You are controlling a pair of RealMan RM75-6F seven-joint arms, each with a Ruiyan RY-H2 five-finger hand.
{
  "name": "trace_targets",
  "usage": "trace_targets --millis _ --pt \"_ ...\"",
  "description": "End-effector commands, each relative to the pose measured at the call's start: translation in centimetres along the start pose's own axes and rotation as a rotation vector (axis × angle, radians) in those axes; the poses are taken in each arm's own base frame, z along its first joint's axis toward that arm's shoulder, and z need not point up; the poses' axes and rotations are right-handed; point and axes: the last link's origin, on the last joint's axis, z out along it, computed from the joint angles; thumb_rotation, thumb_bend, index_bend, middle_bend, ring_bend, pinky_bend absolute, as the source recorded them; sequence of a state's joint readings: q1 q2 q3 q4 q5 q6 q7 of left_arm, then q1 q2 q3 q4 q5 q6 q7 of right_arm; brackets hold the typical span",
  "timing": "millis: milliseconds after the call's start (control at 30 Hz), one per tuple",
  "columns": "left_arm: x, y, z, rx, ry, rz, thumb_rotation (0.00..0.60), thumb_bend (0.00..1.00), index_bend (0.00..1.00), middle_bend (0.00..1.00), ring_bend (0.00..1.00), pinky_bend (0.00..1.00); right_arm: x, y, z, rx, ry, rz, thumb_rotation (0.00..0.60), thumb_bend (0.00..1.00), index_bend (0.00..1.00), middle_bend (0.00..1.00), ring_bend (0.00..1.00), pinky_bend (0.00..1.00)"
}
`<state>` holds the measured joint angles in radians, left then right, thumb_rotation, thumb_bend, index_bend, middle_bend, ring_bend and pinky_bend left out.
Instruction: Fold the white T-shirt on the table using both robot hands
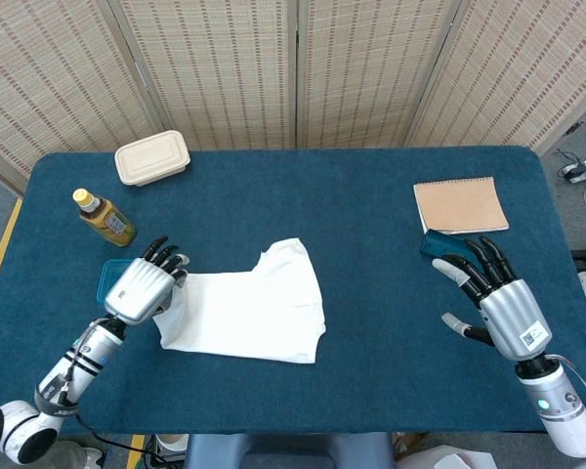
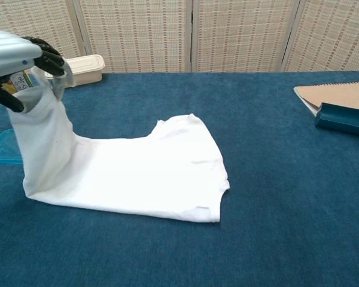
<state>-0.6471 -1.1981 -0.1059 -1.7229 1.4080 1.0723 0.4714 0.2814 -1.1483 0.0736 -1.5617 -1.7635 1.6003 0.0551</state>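
head view: white t-shirt (image 1: 257, 313) lies left of centre on the blue table (image 1: 371, 195), most of it flat; its left end is lifted off the cloth.
chest view: that left end hangs as a near-upright flap from the left hand (image 2: 15, 51) down to the table; the rest of the shirt spreads rightward, collar and sleeve corner at the right edge.
left hand: dark fingers (image 2: 48, 57) curled over the raised shirt edge w/ fabric gathered under them, so it's holding cloth; exact pinch point can't be made out.
right hand (image 1: 498, 303): well apart from the shirt, near the table's right side, fingers spread, nothing in it; not seen in chest view.
step (my read): later fold, left end being carried over toward the flat right part.
next move calls for: taking the held edge across and laying it on the flat half, edges lined up, w/o dragging the lower layer; right hand prob. needed to pin or smooth the right side.
nearby: clear teal tray (image 1: 109, 278) just beside left hand; tea bottle (image 1: 104, 217) and lidded box (image 1: 152, 157) further back; notebook (image 1: 460, 204) and dark teal case (image 2: 342, 118) at right.
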Motion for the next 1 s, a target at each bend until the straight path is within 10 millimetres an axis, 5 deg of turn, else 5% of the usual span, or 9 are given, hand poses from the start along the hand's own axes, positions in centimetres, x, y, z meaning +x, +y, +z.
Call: trace_targets --millis 33,533,1000 --pt "1.2 3.6 2.4 -0.044 0.007 -0.006 0.6 0.72 0.74 0.29 0.17 0.07 0.2 0.3 -0.1 -0.011 0.005 -0.004 0.6 0.1 0.21 0.23 0.06 0.0" --pt "1.4 13.0 7.3 -0.095 -0.027 0.084 0.6 0.72 0.74 0.29 0.17 0.07 0.8 1.5 -1.0 -0.045 0.015 -0.014 0.6 0.1 0.22 0.23 0.06 0.0" --pt "-0.9 16.8 10.0 -0.068 -0.109 0.123 0.6 0.72 0.74 0.29 0.17 0.06 0.8 2.0 -1.5 -0.058 0.009 -0.015 0.6 0.1 0.22 0.23 0.06 0.0"
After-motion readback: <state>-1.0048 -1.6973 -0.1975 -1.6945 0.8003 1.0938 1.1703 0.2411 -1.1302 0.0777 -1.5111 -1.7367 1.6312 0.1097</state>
